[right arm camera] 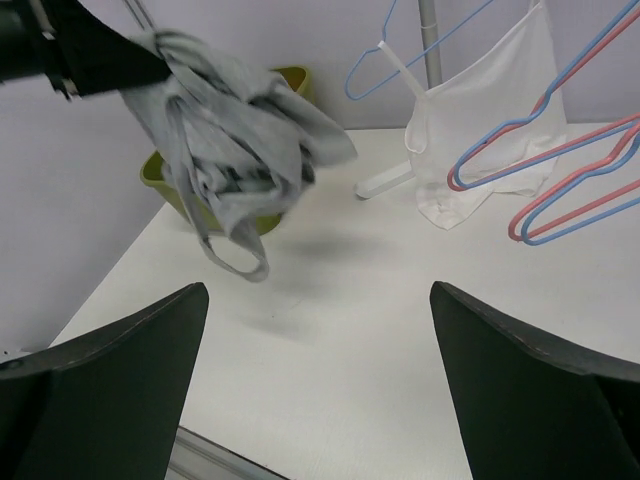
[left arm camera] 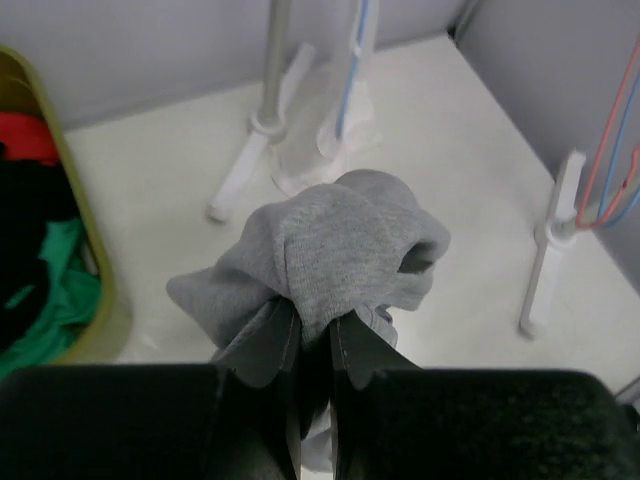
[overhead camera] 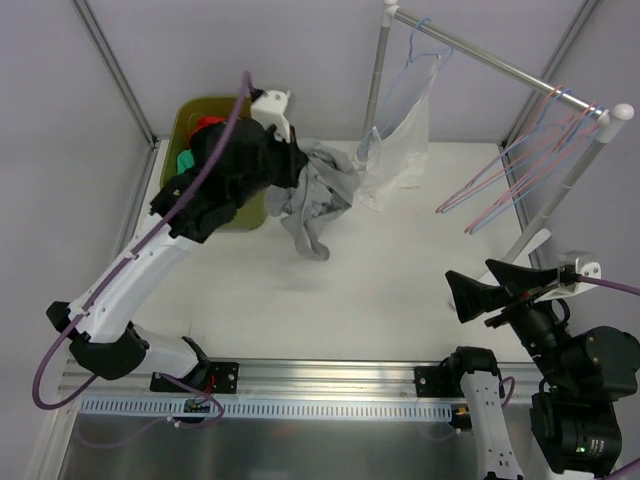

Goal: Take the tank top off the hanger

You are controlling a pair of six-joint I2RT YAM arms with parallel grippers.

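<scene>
My left gripper [overhead camera: 298, 166] is shut on a bunched grey tank top [overhead camera: 320, 195] and holds it above the table, beside the green bin. In the left wrist view the grey cloth [left arm camera: 340, 250] is pinched between the closed fingers of the left gripper [left arm camera: 315, 325]. It hangs free of any hanger, with a strap loop dangling, in the right wrist view [right arm camera: 240, 150]. A white tank top [overhead camera: 405, 140] hangs on a blue hanger [overhead camera: 409, 64] on the rack. My right gripper [overhead camera: 478, 285] is open and empty at the front right, also in its wrist view [right arm camera: 318, 300].
A green bin [overhead camera: 195, 115] with red, black and green clothes stands at the back left. A metal rack [overhead camera: 500, 65] spans the back right, its feet on the table. Several empty pink and blue hangers [overhead camera: 510, 170] hang at its right end.
</scene>
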